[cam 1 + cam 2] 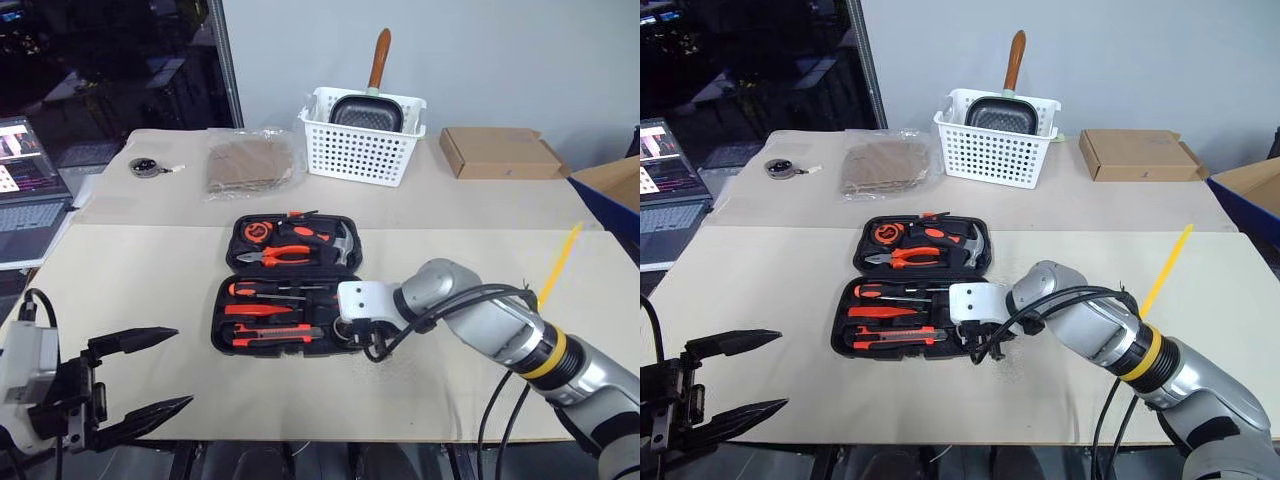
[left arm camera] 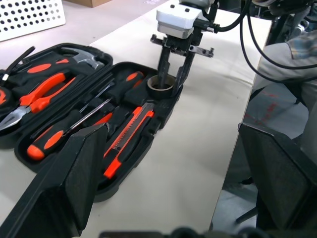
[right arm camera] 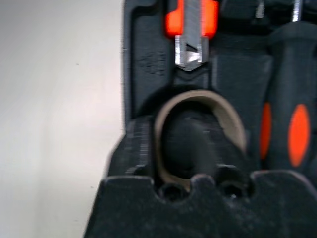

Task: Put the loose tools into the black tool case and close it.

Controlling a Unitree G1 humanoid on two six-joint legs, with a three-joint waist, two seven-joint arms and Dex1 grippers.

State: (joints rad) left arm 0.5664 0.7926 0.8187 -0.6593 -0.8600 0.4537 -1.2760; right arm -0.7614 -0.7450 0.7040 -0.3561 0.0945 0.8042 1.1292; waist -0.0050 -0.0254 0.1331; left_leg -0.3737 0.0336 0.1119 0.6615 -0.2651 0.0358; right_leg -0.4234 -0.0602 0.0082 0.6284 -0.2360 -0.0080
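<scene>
Head views: the open case (image 1: 345,225) lies on the table (image 1: 150,290), with pliers (image 1: 282,256) and hammer (image 1: 338,240) in its far half. The knife (image 1: 275,334) and two screwdrivers (image 1: 265,291) lie in its near half. The right gripper (image 2: 174,81) points down into the case's near right corner. Behind the case stand a white basket (image 1: 362,150) holding a pan (image 1: 368,108), a cardboard box (image 1: 500,152), a bagged brown pad (image 1: 248,163) and a grey disc (image 1: 146,167). A laptop (image 1: 28,195) sits far left. The left gripper (image 1: 158,372) hangs near the table's front edge, fingers wide apart, empty, well clear of the case.

Left wrist view: the right gripper's fingers (image 2: 163,64) straddle the wall of the tape ring (image 2: 161,85), one inside, one outside; whether they clamp it cannot be told.

Right wrist view: the tape ring sits in its recess, the knife tip just beyond. No writing is legible.
</scene>
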